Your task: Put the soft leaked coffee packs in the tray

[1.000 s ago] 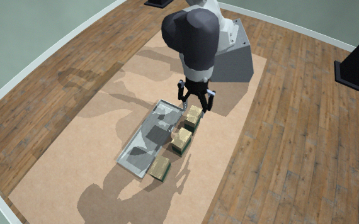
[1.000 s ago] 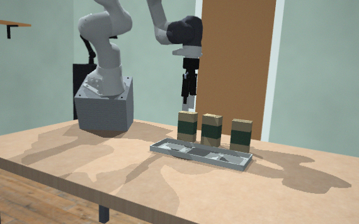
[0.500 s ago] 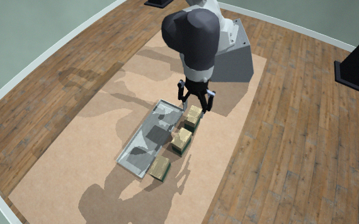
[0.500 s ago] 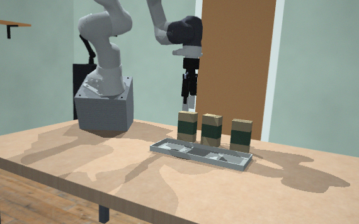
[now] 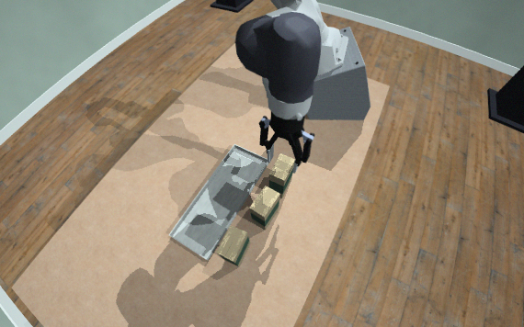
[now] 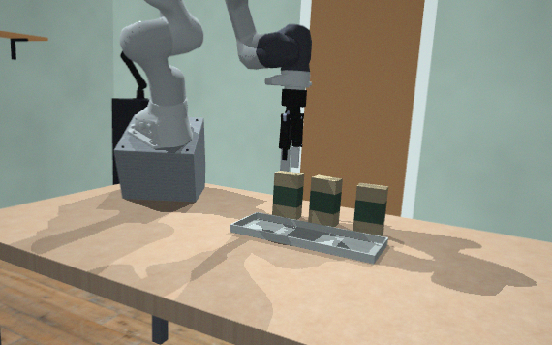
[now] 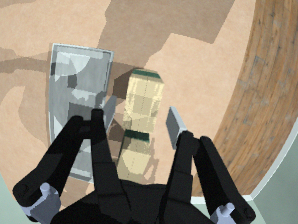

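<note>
Three tan coffee packs with dark green bands stand in a row beside a shallow grey tray. The pack nearest the robot base is right under my gripper. The middle pack and the far pack stand further along the tray. My gripper points straight down just above the near pack's top. Its fingers are about half open, one on each side of the pack's line, with nothing between them. The tray holds nothing.
The robot's grey base block stands on the table behind the packs. The table's edge runs along the front. A dark post stands on the floor off to the side.
</note>
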Tool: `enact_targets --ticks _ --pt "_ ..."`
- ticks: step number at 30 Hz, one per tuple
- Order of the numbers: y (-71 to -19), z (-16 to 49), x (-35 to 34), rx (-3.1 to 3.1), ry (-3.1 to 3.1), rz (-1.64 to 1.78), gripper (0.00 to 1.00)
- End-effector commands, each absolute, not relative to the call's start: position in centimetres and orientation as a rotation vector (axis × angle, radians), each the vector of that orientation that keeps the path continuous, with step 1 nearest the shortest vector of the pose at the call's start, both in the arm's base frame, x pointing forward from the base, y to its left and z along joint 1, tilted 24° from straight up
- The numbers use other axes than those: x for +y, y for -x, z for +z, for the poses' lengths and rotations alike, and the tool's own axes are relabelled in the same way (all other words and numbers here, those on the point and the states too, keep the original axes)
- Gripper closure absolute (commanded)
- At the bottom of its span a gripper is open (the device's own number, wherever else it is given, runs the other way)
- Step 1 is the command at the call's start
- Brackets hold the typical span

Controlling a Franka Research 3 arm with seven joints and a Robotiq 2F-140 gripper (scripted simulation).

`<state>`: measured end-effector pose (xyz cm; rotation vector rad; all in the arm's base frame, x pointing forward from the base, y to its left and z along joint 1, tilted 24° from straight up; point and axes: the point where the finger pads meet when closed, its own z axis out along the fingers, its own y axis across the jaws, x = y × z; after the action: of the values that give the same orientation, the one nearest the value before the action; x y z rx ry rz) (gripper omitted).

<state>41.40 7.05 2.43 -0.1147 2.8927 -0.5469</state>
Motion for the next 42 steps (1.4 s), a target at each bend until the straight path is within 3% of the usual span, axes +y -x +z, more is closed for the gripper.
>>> enact_targets --ticks 1,42 --pt "-41.5 2.4 7.0 2.892 0.103 -0.544 0.45" --pt "-42.1 -0.3 6.0 2.892 0.103 -0.544 0.45"
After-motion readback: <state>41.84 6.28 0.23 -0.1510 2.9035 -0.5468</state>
